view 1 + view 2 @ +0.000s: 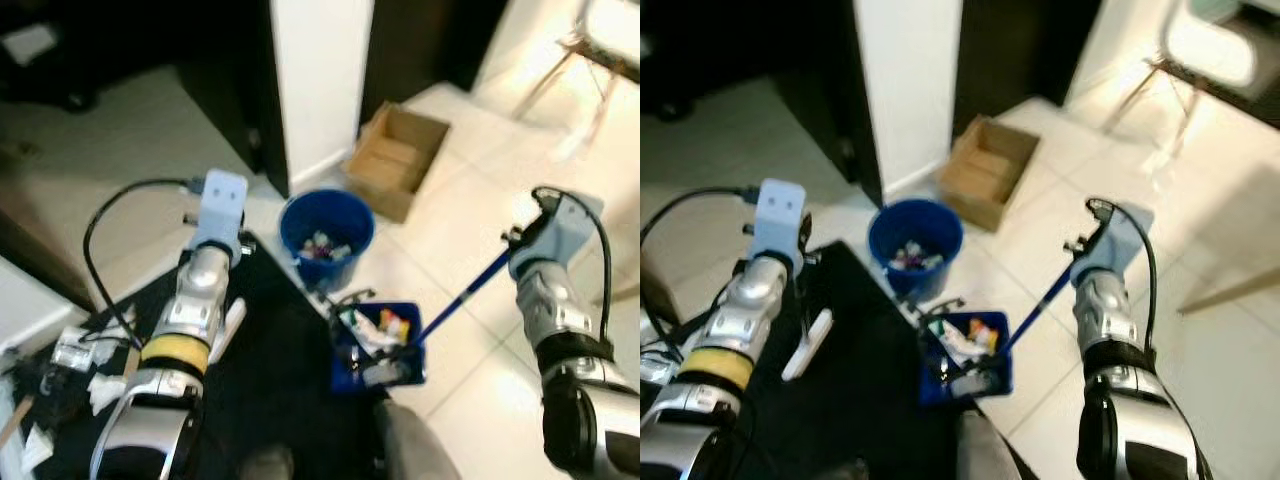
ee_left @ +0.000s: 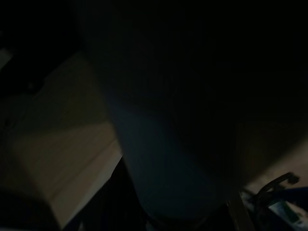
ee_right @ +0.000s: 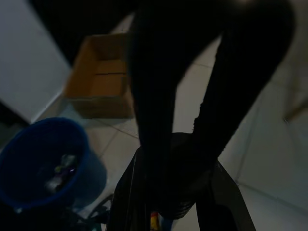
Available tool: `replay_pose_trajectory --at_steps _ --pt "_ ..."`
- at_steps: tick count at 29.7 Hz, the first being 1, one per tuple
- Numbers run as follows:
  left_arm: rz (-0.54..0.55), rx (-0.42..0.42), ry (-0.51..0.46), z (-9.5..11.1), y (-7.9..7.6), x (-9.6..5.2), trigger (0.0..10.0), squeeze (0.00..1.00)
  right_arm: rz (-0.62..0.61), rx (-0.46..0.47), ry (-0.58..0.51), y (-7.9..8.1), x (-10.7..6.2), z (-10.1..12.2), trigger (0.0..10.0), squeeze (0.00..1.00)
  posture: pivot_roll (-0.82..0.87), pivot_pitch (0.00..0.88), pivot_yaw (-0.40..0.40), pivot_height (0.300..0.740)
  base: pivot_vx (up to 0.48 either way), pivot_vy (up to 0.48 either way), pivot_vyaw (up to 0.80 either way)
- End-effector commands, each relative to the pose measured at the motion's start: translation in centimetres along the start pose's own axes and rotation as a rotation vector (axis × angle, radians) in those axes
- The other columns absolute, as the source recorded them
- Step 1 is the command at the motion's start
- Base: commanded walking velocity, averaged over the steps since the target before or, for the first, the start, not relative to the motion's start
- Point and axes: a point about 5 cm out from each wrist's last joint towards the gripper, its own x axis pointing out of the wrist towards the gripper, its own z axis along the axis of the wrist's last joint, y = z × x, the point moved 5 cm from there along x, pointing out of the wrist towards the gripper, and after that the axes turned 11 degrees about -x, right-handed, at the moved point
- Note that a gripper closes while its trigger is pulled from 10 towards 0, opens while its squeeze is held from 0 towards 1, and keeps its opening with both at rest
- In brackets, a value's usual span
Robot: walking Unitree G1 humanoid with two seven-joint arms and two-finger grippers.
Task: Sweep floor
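Note:
A blue dustpan (image 1: 378, 352) full of wrappers and scraps sits on the tiled floor just in front of me. Its long blue handle (image 1: 462, 297) slants up to my right gripper (image 1: 517, 243), which is shut on the handle's top end. Behind the dustpan stands a round blue bucket (image 1: 326, 232) with litter in it. My left arm reaches forward over a black mat (image 1: 270, 380), and my left gripper (image 1: 222, 205) is beside the bucket. The white head of a broom, held by my left gripper, hangs below that arm. The left wrist view is too dark to read.
An open cardboard box (image 1: 398, 158) lies beyond the bucket next to a white pillar (image 1: 320, 80). Loose paper scraps and clutter (image 1: 85, 360) lie at the mat's left edge. Chair legs (image 1: 565, 65) stand at the far right on bright tiles.

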Motion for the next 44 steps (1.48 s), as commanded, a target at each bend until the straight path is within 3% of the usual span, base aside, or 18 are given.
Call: replay_pose_trajectory --at_steps 1,14,19,24,26,29,31,32,34,35,38,41,42,44 --pt "-0.005 0.021 -0.016 0.4 0.0 0.0 10.0 0.0 -0.014 0.019 -0.061 -0.5 0.3 1.9 10.0 0.0 0.01 0.064 0.0 0.74 0.0 0.0 -0.8" --pt "-0.028 -0.005 -0.035 0.6 -0.4 0.0 10.0 0.0 -0.074 0.041 -0.092 -2.6 -0.1 2.1 10.0 0.0 0.01 0.064 0.01 0.74 0.0 0.0 -0.25" --pt "-0.029 -0.02 -0.009 0.2 -0.2 0.0 10.0 0.0 -0.132 0.084 -0.112 -4.3 -0.5 2.1 10.0 0.0 0.01 0.061 0.014 0.74 0.0 0.0 0.0" --pt "-0.027 -0.052 -0.012 0.1 -0.2 -0.1 10.0 0.0 -0.207 0.092 -0.12 -6.7 -0.8 2.2 10.0 0.0 0.01 0.057 0.012 0.74 0.0 0.0 0.0" --pt "-0.031 -0.068 -0.011 0.1 -0.3 -0.1 10.0 0.0 -0.253 0.11 -0.129 -8.4 -1.1 2.5 10.0 0.0 0.01 0.055 0.014 0.74 0.0 0.0 0.0" --pt "-0.034 -0.075 -0.014 0.1 -0.3 -0.1 10.0 0.0 -0.268 0.118 -0.135 -8.9 -1.2 2.7 10.0 0.0 0.01 0.055 0.014 0.74 0.0 0.0 0.0" --pt "-0.046 -0.08 -0.016 0.2 -0.6 0.0 10.0 0.0 -0.309 0.142 -0.166 -10.6 -1.3 4.0 10.0 0.0 0.01 0.05 0.018 0.74 0.0 0.0 0.0" --pt "-0.046 -0.08 -0.016 0.2 -0.6 0.0 10.0 0.0 -0.309 0.142 -0.166 -10.6 -1.3 4.0 10.0 0.0 0.01 0.05 0.018 0.74 0.0 0.0 0.0" --pt "-0.06 -0.089 -0.02 0.4 -0.8 0.0 10.0 0.0 -0.351 0.163 -0.218 -12.6 -1.5 6.5 10.0 0.0 0.0 0.048 0.021 0.74 0.364 0.0 0.0" --pt "-0.06 -0.089 -0.02 0.4 -0.8 0.0 10.0 0.0 -0.351 0.163 -0.218 -12.6 -1.5 6.5 10.0 0.0 0.0 0.048 0.021 0.74 0.405 0.0 0.0" --pt "-0.071 -0.094 -0.023 0.5 -1.0 0.1 10.0 0.0 -0.388 0.199 -0.275 -14.5 -1.7 9.4 10.0 0.0 0.0 0.046 0.021 0.74 0.472 0.0 0.0" --pt "-0.074 -0.096 -0.025 0.5 -1.1 0.1 10.0 0.0 -0.396 0.202 -0.297 -15.1 -1.9 10.6 10.0 0.0 0.0 0.045 0.02 0.74 0.472 0.0 0.0" --pt "-0.074 -0.096 -0.027 0.6 -1.1 0.1 10.0 0.0 -0.402 0.211 -0.339 -15.6 -2.1 12.4 10.0 0.0 0.0 0.044 0.018 0.74 0.472 0.0 0.0" --pt "-0.074 -0.096 -0.027 0.6 -1.1 0.1 10.0 0.0 -0.402 0.211 -0.339 -15.6 -2.1 12.4 10.0 0.0 0.0 0.044 0.018 0.74 0.472 0.0 0.0"
